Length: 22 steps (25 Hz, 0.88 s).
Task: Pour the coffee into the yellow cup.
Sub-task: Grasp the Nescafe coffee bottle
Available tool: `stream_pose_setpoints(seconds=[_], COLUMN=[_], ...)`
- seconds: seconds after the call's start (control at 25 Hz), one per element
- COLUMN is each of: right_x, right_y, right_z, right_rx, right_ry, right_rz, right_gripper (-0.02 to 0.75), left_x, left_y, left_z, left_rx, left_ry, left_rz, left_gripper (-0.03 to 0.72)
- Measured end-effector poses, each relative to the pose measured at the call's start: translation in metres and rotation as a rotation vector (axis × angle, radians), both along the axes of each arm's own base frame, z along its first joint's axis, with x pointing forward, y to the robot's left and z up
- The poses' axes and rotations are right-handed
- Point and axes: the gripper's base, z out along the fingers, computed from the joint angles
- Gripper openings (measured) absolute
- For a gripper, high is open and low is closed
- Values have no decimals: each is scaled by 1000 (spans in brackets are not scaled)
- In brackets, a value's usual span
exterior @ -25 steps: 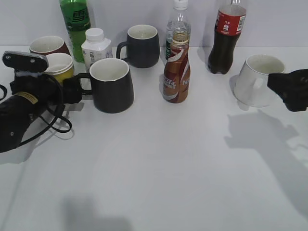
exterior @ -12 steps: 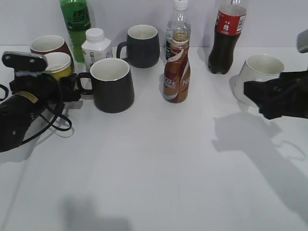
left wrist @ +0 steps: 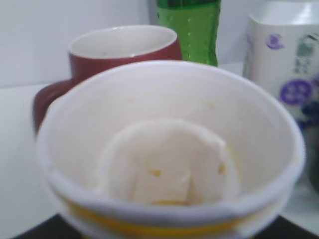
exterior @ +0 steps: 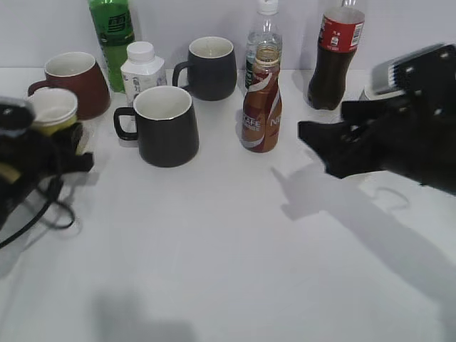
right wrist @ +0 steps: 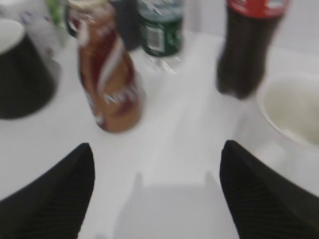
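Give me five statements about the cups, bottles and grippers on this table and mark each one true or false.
1. The yellow cup is full of coffee. False: its inside is empty.
2. The right gripper has its fingers spread wide. True.
3. The coffee bottle lies on its side. False: it stands upright.
4. The red mug stands behind the yellow cup. True.
5. The right gripper grips the cola bottle. False: it holds nothing.

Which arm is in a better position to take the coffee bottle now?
Right. The right gripper is open and points at the coffee bottle, close beside it. The left gripper is already shut on the yellow cup.
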Motion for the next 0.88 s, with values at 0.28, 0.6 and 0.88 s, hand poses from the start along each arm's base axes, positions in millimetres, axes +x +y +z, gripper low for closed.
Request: stream_pose_setpoints(seconds=[0.28, 0.6, 0.88], right_x=[24, 67, 96], right_y=[17, 37, 51], right_z=[-30, -69, -85], right_rx=[29, 34, 42], right_ry=[33, 78, 51], right_rz=[60, 76, 95], right_gripper=[586, 586, 586], left_x=[-58, -97, -113], left_y=[6, -12, -29], left_z=[16, 21, 20], left_rx=[35, 69, -7], left_ry=[17, 26, 78], left_rz=[-124, -447, -691], left_gripper=[348, 346, 345])
